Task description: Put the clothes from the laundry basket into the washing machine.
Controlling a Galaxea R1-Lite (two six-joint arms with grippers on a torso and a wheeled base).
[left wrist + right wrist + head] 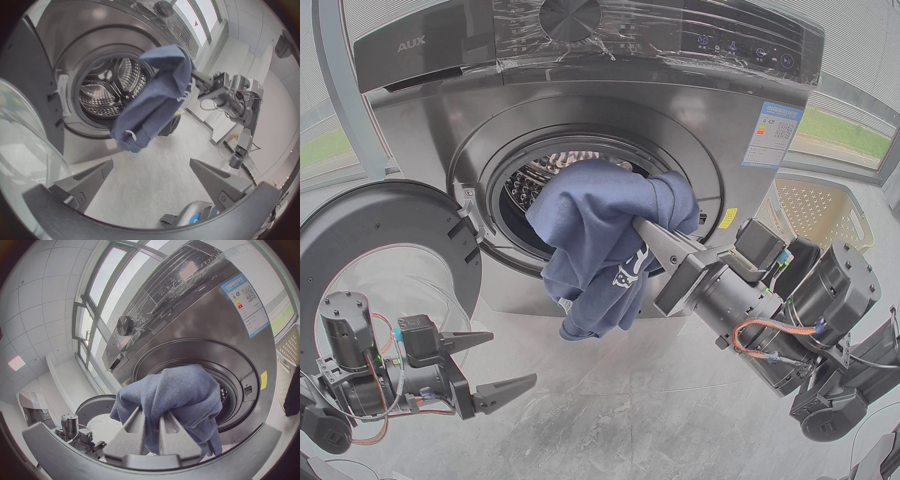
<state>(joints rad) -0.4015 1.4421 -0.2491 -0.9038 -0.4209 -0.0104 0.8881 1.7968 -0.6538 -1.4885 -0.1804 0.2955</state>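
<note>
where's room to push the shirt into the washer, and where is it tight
Free: the left of the drum mouth, between hinge and shirt, and the bare floor between the left gripper and the washer. Crowded: the mouth's right side, filled by the shirt and the right gripper holding it.

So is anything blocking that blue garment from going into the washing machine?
Nothing visible does. The door is swung wide open to the robot's left, the drum opening shows bare metal behind the cloth, and the right hand holds the blue garment right in front of it.
</note>
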